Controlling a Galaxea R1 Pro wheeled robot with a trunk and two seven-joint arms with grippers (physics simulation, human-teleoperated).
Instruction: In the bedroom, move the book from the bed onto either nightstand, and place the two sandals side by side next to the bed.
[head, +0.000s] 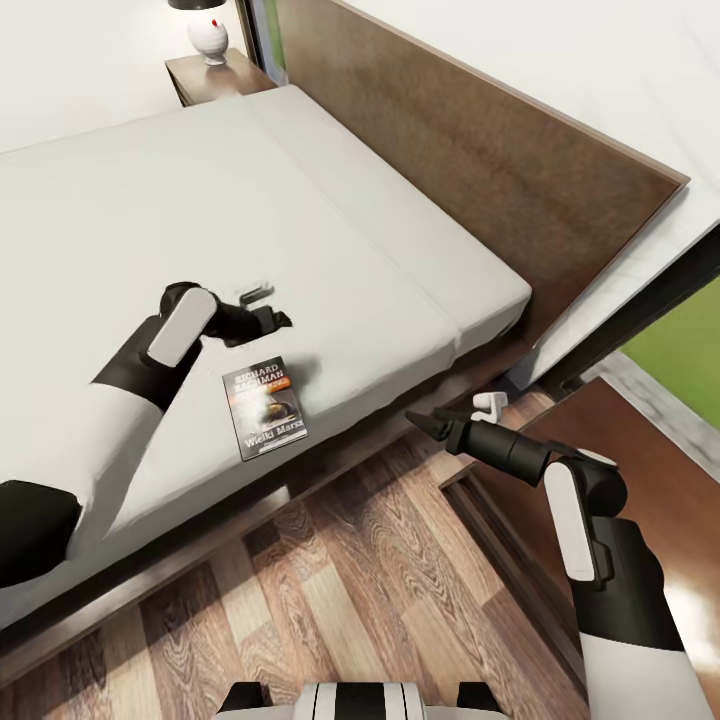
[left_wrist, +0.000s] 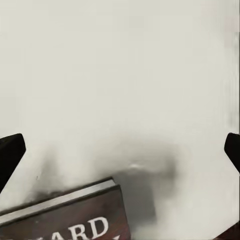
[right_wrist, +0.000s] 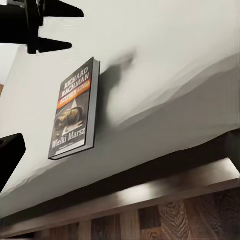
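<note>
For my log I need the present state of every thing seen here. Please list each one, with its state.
book: lying flat on the bed, cover up, near the edge, not held.
bed: mattress bare around the book.
left hand: open, above the mattress just beyond the book, holding nothing.
right hand: open, empty, over the floor beside the bed.
nightstand: carries a lamp.

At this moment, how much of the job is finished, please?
Nothing looks done yet. The book lies flat on the bed near its edge. In hand: the open left gripper hovers just beyond the book, not touching it. Left: carrying it to a nightstand, then both sandals.
</note>
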